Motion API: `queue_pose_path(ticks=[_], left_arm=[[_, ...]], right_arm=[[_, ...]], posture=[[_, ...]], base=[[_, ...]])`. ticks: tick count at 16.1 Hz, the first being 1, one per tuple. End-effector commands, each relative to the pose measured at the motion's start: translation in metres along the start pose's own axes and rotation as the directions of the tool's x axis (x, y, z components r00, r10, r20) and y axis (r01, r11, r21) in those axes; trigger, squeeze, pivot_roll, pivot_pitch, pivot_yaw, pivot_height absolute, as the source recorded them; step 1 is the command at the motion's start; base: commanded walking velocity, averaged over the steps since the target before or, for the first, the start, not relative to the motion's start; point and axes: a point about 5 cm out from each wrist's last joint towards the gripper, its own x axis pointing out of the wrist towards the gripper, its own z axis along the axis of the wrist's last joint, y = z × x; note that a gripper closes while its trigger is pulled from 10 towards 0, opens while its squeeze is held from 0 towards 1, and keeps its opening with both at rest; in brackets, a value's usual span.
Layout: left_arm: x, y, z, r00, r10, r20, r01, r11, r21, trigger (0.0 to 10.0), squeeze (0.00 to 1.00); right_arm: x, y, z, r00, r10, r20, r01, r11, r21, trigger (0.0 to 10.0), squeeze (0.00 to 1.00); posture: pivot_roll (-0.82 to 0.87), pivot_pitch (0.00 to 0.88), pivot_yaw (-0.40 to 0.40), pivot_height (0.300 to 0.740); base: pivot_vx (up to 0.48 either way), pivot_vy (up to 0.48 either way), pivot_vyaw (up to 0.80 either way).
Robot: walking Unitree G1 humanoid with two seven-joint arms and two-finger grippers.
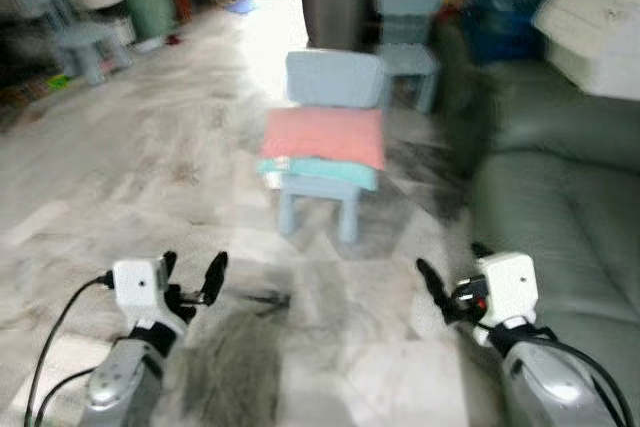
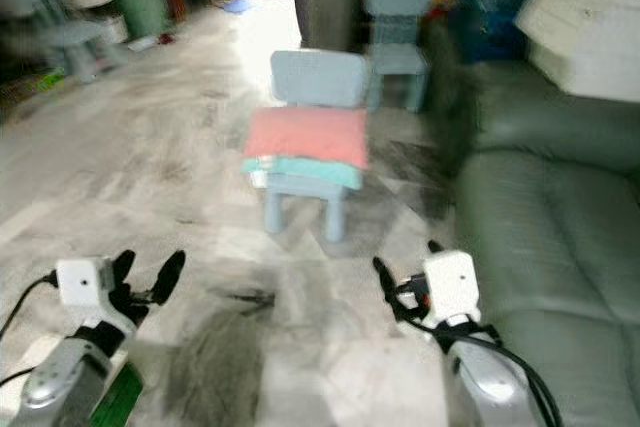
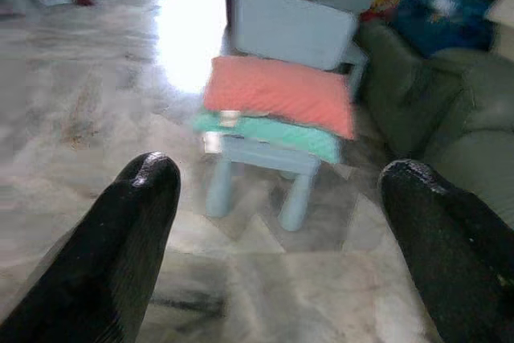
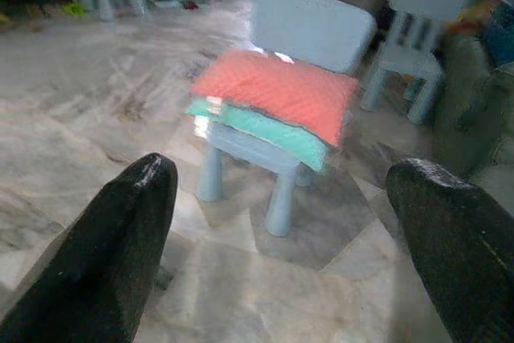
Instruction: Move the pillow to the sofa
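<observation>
From the head views, a pink pillow [image 1: 325, 137] lies on a teal one [image 1: 330, 173], stacked on a small blue chair [image 1: 333, 82] beside the green sofa [image 1: 560, 207] (images blurred). The left hand [image 1: 192, 275] and right hand [image 1: 450, 273] hover well above the floor [image 1: 150, 167], fingers apart. Both wrist views frame the chair between spread fingers [image 3: 120, 230], holding nothing.

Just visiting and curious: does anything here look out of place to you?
Yes. Two pillows, a pink pillow on a teal pillow, are stacked on a small blue chair in the middle of the floor, overhanging its seat, though the sofa stands right beside it.
</observation>
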Motion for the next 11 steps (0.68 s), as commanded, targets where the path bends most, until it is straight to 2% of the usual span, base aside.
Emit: queue_pose_path(ticks=[1,2,11], left_arm=[[0.0038,-0.0022,-0.0013,1.000,-0.003,-0.015,0.003,1.000,-0.008,10.0,0.00],[0.0041,-0.0024,-0.0008,1.000,-0.010,-0.014,0.010,1.000,0.010,10.0,0.00],[0.0083,-0.0039,0.0005,1.000,-0.024,-0.016,0.024,1.000,0.012,10.0,0.00]], right_arm=[[-0.0047,-0.0006,0.0068,1.000,-0.006,0.021,0.007,1.000,-0.017,10.0,0.00],[-0.0051,-0.0001,0.0076,1.000,-0.005,0.023,0.005,1.000,-0.019,10.0,0.00],[-0.0044,0.0027,0.0162,0.999,-0.012,0.047,0.013,1.000,-0.016,10.0,0.00]], posture=[[-0.14,0.048,0.019,0.740],[-0.14,0.049,0.020,0.740],[-0.14,0.051,0.027,0.740]], base=[[0.420,0.000,0.00],[0.428,0.000,0.00],[0.431,0.000,0.00]])
